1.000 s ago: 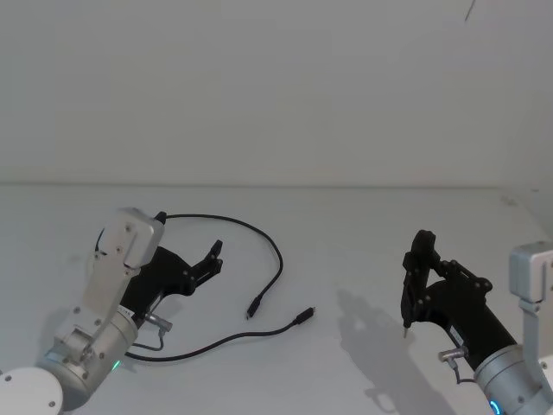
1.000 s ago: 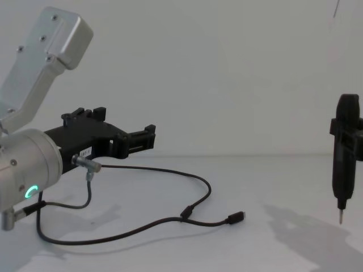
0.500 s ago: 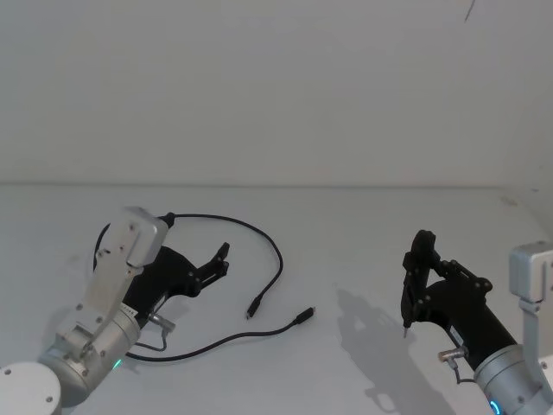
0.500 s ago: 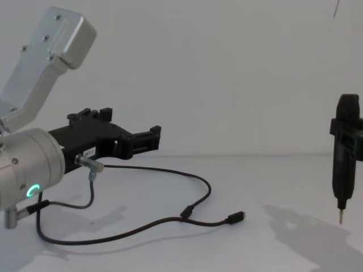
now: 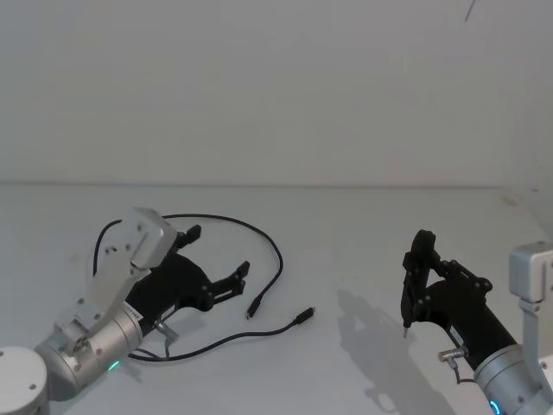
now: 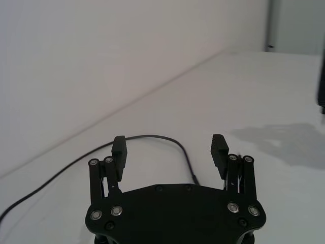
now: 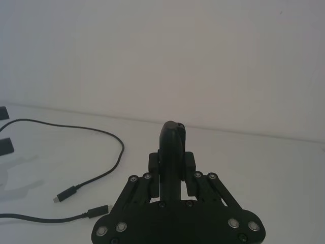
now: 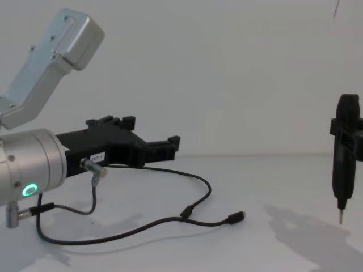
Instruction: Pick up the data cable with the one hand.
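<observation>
The data cable (image 5: 278, 259) lies on the white table (image 5: 363, 242) as a thin black cord in a wide loop. Its two ends with small plugs (image 5: 253, 309) (image 5: 302, 316) lie near each other. My left gripper (image 5: 218, 252), chunky and black on a silver cylinder, hovers open inside the loop and touches nothing. In the left wrist view its fingers (image 6: 119, 145) stand wide apart with the cable (image 6: 152, 136) curving beyond them. My right gripper (image 5: 405, 324), part shut around a slender black tool with a metal tip, hangs at the right, away from the cable (image 7: 119, 147).
A grey wire with a silver plug (image 8: 93, 170) hangs from the left arm's wrist, close above the cord. A plain white wall (image 5: 276, 86) rises behind the table. Bare table surface lies between the cable's plugs and the right gripper (image 8: 340, 218).
My left gripper has moved to the right and forward over the loop, toward the cable's two ends, and has turned a little. The cable and the right arm have stayed put.
</observation>
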Controlling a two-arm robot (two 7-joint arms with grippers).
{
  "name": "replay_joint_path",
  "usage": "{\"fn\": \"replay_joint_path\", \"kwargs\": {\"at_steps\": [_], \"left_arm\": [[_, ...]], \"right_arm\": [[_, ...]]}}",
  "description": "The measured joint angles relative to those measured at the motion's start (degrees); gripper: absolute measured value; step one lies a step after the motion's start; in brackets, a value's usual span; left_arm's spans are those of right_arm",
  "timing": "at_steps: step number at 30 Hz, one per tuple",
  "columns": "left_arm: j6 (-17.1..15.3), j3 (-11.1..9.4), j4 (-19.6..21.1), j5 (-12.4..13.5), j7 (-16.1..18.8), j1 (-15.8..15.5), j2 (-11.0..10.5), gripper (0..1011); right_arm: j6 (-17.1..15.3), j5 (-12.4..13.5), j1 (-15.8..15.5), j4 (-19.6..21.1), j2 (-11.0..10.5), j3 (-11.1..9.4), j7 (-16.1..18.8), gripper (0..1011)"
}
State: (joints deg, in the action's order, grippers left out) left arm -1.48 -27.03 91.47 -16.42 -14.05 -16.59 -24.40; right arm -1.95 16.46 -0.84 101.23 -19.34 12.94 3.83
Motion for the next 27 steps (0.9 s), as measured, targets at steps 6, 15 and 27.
{"fn": "replay_joint_path", "kwargs": {"at_steps": [6,15,27], "left_arm": [[-1.78,-0.56,-0.22,-2.02,-5.63,-1.08,-1.5,1001],[-5.74,-2.18,-0.75,-4.84,-14.43,-3.37,-4.25,1001],[-12.2,-5.27,-1.49,-7.24,-23.82,-6.73,-7.8,1001]], "right_arm": [[0.0,0.0,0.0,0.0,0.0,0.0,0.0,279],[0.0,0.0,0.0,0.0,0.0,0.0,0.0,279],[0.0,0.0,0.0,0.0,0.0,0.0,0.0,279]]}}
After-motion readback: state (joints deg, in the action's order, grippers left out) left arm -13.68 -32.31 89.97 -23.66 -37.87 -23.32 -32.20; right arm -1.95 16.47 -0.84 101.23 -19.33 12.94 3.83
